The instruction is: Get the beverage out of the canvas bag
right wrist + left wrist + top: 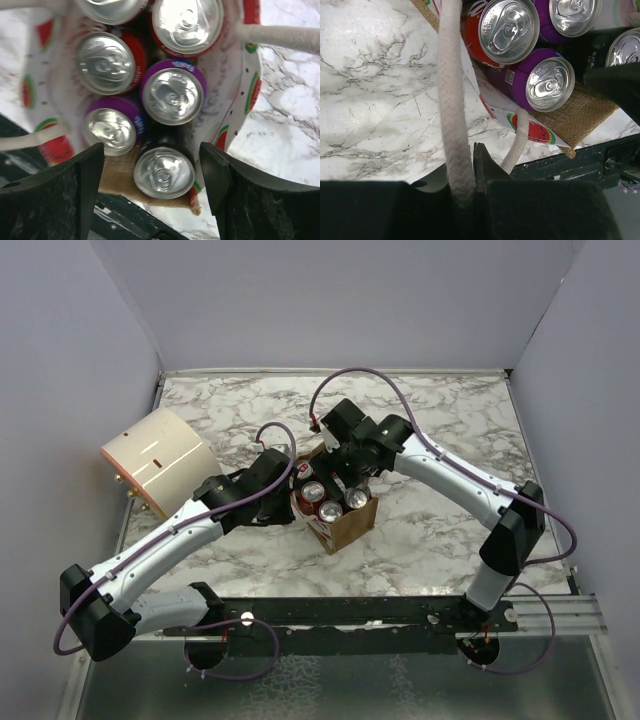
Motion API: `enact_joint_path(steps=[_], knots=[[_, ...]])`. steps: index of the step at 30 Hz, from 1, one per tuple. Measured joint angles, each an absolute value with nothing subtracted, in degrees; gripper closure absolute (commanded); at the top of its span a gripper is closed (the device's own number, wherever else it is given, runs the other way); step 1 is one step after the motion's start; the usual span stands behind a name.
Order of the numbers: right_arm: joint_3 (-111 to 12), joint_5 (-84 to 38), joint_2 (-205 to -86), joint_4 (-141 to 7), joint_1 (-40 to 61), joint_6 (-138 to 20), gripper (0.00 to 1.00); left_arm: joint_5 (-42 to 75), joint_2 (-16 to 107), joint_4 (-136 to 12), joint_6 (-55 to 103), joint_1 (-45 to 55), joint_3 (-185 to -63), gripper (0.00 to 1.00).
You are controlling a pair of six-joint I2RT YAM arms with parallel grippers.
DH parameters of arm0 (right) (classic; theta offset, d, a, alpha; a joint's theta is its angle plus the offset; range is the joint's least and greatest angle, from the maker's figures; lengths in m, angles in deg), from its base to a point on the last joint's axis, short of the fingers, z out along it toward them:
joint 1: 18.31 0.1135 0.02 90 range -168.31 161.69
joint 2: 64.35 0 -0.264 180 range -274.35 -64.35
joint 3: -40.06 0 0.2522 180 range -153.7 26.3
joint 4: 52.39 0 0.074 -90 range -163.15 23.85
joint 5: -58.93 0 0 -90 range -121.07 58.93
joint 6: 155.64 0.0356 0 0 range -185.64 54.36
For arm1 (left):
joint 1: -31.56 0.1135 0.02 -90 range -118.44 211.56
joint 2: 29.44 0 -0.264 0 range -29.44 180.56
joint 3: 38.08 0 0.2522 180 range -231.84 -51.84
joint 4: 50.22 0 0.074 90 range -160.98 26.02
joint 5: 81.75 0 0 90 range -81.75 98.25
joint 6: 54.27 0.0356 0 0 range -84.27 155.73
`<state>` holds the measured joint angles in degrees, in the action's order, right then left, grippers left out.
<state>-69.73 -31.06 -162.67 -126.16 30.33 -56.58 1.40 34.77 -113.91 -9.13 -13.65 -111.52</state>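
Note:
The brown canvas bag stands mid-table, open, holding several upright beverage cans. My left gripper is shut on one white rope handle at the bag's left side. In the left wrist view a red can and a purple can show inside the bag. My right gripper is open directly above the bag, its fingers on either side of a black can. Purple cans and red cans stand beside it.
A large cream cylinder lies at the table's left edge, close to the left arm. A black rail runs along the near edge. Grey walls close in the table's left, back and right sides.

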Motion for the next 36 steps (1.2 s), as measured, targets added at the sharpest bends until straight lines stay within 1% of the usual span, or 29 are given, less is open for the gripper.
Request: enact_joint_path(steps=[5, 18, 24, 27, 28, 33, 36], knots=[[-69.6, -35.8, -165.8, -128.9, 30.2, -57.0, 0.21, 1.4, 35.3, -114.2, -8.7, -13.6, -112.0, 0.9], [-63.2, -38.3, -163.5, -126.8, 30.2, -57.5, 0.21, 1.4, 37.7, -114.6, -7.1, -13.5, -113.2, 0.9], [-59.9, -38.1, -161.0, -124.3, 30.2, -56.4, 0.33, 1.6, 37.8, -114.6, -7.0, -13.5, -113.2, 0.9], [-58.5, -37.6, -160.1, -123.1, 30.2, -55.9, 0.42, 1.6, 37.8, -114.5, -7.0, -13.5, -113.2, 0.9], [-58.3, -37.4, -160.0, -122.9, 30.3, -55.6, 0.44, 1.7, 37.8, -114.5, -7.0, -13.5, -113.2, 0.9], [-57.8, -37.2, -159.8, -123.6, 30.6, -55.1, 0.45, 1.7, 37.8, -114.5, -7.0, -13.5, -113.2, 0.9], [-57.8, -37.2, -159.8, -123.6, 30.8, -54.9, 0.44, 1.7, 37.8, -114.5, -7.0, -13.5, -113.2, 0.9]])
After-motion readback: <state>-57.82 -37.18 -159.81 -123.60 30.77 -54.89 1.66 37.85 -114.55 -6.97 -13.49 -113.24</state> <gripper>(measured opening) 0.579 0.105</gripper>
